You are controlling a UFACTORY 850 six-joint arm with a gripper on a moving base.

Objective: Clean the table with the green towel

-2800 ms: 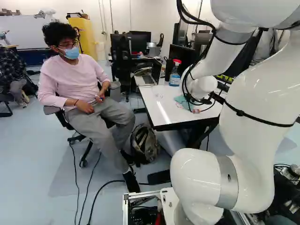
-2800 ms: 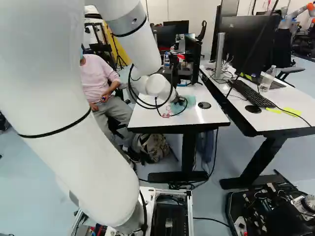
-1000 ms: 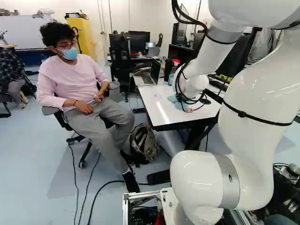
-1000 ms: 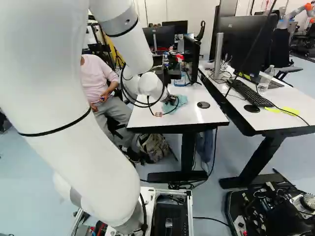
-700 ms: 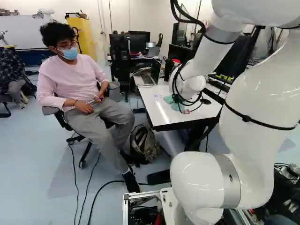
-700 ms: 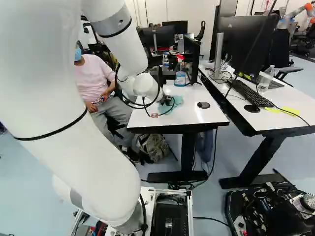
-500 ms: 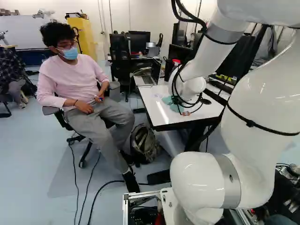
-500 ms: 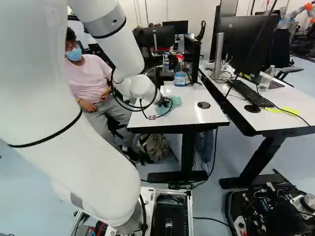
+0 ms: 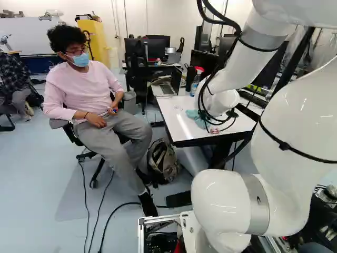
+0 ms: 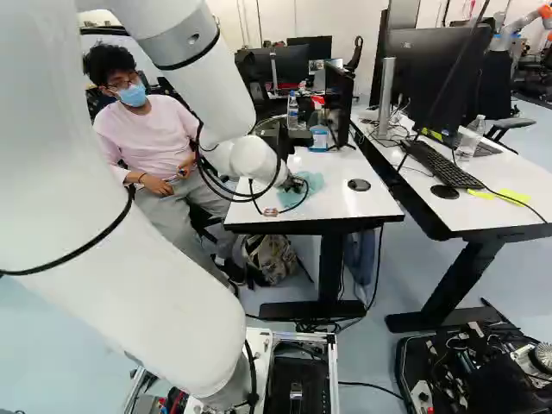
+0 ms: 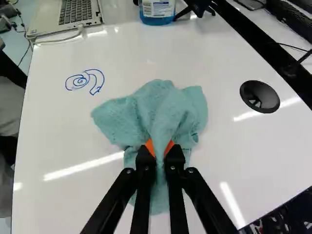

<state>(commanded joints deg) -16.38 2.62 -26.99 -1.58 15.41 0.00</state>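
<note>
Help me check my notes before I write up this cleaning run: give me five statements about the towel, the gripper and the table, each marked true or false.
1. The gripper holds the towel between its two fingers. True.
2. The table has been wiped wholly clean. False: blue marks show on it beside the towel.
3. An open laptop stands on the table. True.
4. The towel covers the round black disc. False: the disc lies uncovered, apart from the towel.
5. A bottle of blue liquid stands on the table. True.
</note>
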